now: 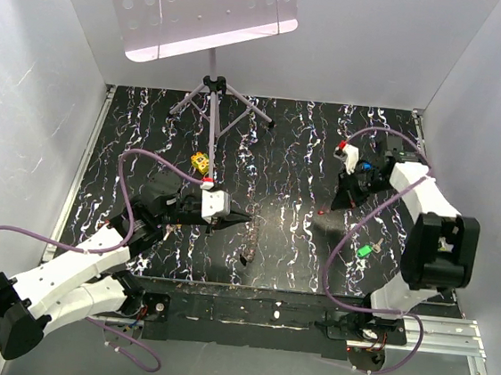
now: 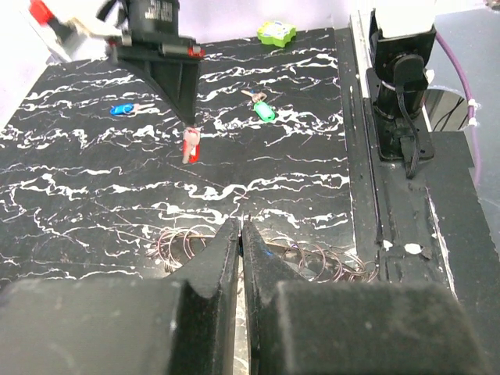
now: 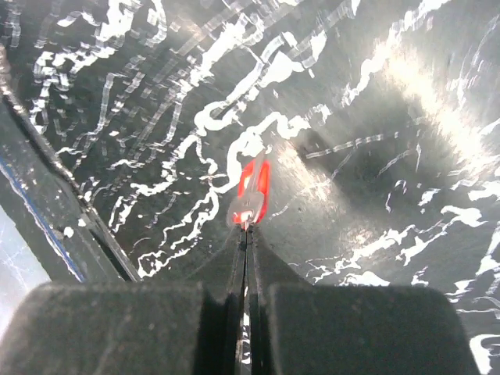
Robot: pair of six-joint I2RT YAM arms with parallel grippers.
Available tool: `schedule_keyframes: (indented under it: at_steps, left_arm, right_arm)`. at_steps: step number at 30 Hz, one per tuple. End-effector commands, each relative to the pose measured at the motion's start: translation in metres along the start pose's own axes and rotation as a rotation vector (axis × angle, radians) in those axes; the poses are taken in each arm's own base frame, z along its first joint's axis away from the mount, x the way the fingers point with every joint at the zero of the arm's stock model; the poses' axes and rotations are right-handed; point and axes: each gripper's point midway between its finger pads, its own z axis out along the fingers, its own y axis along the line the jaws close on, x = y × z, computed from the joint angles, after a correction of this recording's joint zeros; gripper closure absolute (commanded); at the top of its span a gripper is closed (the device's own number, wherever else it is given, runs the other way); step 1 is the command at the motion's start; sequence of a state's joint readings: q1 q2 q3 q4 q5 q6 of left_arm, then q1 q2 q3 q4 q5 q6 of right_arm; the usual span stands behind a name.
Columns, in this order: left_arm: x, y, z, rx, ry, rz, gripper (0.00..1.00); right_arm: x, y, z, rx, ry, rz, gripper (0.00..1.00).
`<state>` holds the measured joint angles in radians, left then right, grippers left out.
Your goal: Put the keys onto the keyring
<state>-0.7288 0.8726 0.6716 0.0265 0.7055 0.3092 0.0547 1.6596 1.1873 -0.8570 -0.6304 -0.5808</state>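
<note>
Reference landmark: the keyring (image 2: 181,244), a cluster of thin wire loops at the left gripper's tips, near the front edge of the black marbled table (image 1: 291,138) and about midway between the two arms.

Left gripper (image 2: 241,230): jaws closed, tips directly at the keyring, with loops showing on either side of them. Whether a loop was actually pinched could not be told.

Right gripper (image 3: 246,231): jaws closed. In the right wrist view the metal end of the red key (image 3: 251,190) sat at the fingertips and appeared to be nipped between them.

Governing relation: the red key lay to the right of the keyring and farther back, well apart from it. Its long axis ran in line with the right gripper's fingers, with the red head pointing away from them. The right arm was plainly the nearer arm to it; the left was engaged at the keyring.

Other keys: the green key (image 2: 263,110) lay farther right of the keyring than the red key. The blue key (image 2: 123,108) lay farther back from the keyring than the red key. Both were apart from either gripper.

Judgement: the next move required carrying the red key across to the keyring. The grip looked slight, so the key could swivel or drop.
</note>
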Motion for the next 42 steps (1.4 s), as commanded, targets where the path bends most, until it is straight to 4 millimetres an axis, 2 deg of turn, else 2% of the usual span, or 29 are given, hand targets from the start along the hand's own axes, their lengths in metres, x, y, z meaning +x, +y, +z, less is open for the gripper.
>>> schedule_keyframes:
  at_steps: [1,7,10,12,15,19,21,26,31,42]
  left_arm:
    - [-0.033,0.008,0.001,-0.011,-0.134,0.051,1.00]
    - [-0.087,0.033,0.012,-0.019,-0.231,0.152,1.00]
    - [-0.103,0.043,0.019,-0.022,-0.274,0.188,1.00]
    - [-0.109,0.045,0.021,-0.027,-0.306,0.200,1.00]
    - [-0.104,0.046,0.022,-0.030,-0.325,0.199,1.00]
    - [-0.102,0.042,0.016,-0.043,-0.327,0.209,1.00]
    - [-0.104,0.040,0.010,-0.060,-0.336,0.227,1.00]
    - [-0.099,0.041,0.001,-0.112,-0.321,0.250,1.00]
    - [-0.099,0.037,-0.001,-0.116,-0.358,0.252,1.00]
    - [-0.088,0.038,0.005,-0.101,-0.324,0.236,1.00]
  right_arm:
    - [-0.050,0.058,-0.057,-0.085,-0.177,-0.294,0.99]
    - [-0.100,0.125,-0.132,-0.127,-0.338,-0.619,0.99]
    - [-0.111,0.170,-0.161,-0.217,-0.446,-0.780,0.99]
    - [-0.110,0.199,-0.172,-0.287,-0.508,-0.824,0.99]
    - [-0.096,0.228,-0.167,-0.357,-0.501,-0.880,0.99]
    - [-0.067,0.260,-0.146,-0.450,-0.438,-1.007,0.99]
    - [-0.060,0.274,-0.141,-0.501,-0.434,-0.997,0.99]
    - [-0.055,0.292,-0.131,-0.588,-0.405,-0.887,0.99]
    - [-0.058,0.301,-0.118,-0.590,-0.378,-0.830,0.99]
    - [-0.092,0.292,-0.104,-0.492,-0.378,-0.715,0.99]
